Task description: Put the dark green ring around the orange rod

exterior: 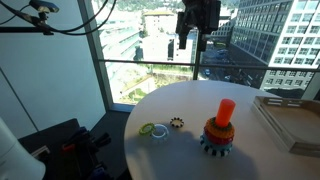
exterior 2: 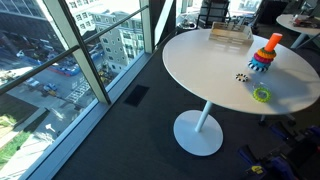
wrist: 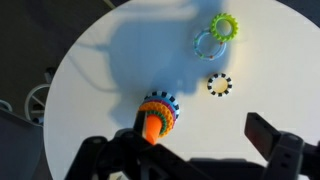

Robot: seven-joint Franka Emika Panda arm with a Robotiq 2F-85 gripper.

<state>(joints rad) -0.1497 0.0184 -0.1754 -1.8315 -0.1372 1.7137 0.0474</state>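
Dark green ring (wrist: 196, 42), faint pale outline

Orange rod (exterior: 226, 112) is a short bright peg, upright, with a wider orange collar at its foot above coloured rings on a black-and-white toothed round base, standing on the white table (exterior: 180, 158). Dark green ring (wrist: 198, 44) is thin and teal-looking, lies flat on the table touching the lime ring (wrist: 225, 26), well apart from the rod.
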